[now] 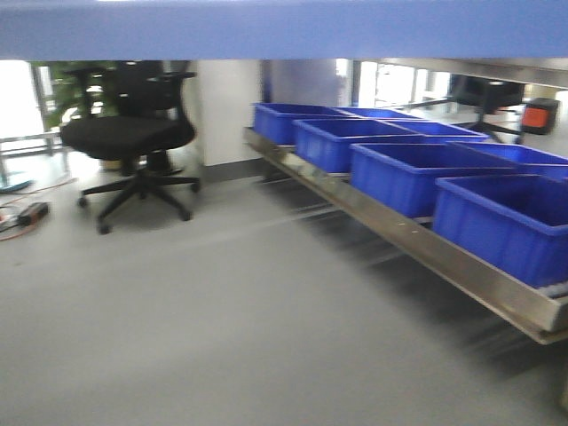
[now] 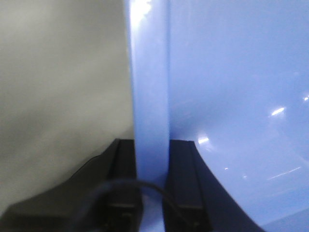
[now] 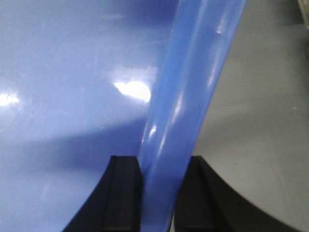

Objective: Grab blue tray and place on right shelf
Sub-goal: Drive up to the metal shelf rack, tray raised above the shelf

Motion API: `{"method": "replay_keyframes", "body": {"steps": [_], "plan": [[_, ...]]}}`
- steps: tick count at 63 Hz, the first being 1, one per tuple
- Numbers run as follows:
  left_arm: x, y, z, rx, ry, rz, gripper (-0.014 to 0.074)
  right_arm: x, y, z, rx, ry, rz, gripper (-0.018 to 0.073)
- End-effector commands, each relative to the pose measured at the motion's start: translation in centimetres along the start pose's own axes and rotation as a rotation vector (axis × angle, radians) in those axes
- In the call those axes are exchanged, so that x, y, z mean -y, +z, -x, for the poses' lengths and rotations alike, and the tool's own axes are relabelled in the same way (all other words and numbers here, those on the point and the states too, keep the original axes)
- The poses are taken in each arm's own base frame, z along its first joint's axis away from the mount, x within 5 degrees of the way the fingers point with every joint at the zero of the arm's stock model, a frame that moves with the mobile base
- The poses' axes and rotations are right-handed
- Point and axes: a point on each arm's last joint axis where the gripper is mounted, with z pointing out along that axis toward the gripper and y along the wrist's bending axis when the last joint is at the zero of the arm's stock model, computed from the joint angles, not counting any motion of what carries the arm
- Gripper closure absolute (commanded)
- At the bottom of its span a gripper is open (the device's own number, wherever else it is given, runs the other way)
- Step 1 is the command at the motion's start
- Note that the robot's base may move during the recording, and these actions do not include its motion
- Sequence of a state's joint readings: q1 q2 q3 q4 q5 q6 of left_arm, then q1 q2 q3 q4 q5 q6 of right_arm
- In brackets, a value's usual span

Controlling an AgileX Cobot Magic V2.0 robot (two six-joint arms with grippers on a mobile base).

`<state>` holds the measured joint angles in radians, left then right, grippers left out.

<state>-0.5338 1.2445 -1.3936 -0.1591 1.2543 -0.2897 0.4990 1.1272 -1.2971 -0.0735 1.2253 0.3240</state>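
Note:
The blue tray (image 1: 284,27) fills the top strip of the front view as a glossy light-blue band, held up off the floor. My left gripper (image 2: 152,145) is shut on the tray's left rim (image 2: 150,87), one black finger on each side of it. The tray's inside (image 2: 241,96) spreads to the right. My right gripper (image 3: 164,162) is shut on the tray's right rim (image 3: 193,87), with the tray's inside (image 3: 72,72) to its left. The right shelf (image 1: 399,231), shiny steel with a broad front lip, runs low along the right of the front view.
Several deep dark-blue bins (image 1: 399,173) stand in a row on the steel shelf. A black office chair (image 1: 133,133) stands at the back left beside a white pillar (image 1: 226,106). Cables and a small box (image 1: 27,213) lie at the far left. Grey floor (image 1: 222,311) lies ahead.

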Motion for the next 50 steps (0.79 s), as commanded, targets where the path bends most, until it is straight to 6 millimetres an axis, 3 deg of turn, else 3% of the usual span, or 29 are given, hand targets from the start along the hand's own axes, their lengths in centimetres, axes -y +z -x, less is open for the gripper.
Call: {"method": "replay_keyframes", "body": {"steps": [1, 50], "plan": [[0.33, -1.70, -0.81, -0.030, 0.044, -0.010, 0.0645, 0.26, -1.53, 0.62, 0.094, -0.055, -0.014, 0.0503], [0.33, -1.70, -0.81, -0.030, 0.044, -0.010, 0.0645, 0.26, -1.53, 0.62, 0.094, -0.055, -0.014, 0.0503]]}}
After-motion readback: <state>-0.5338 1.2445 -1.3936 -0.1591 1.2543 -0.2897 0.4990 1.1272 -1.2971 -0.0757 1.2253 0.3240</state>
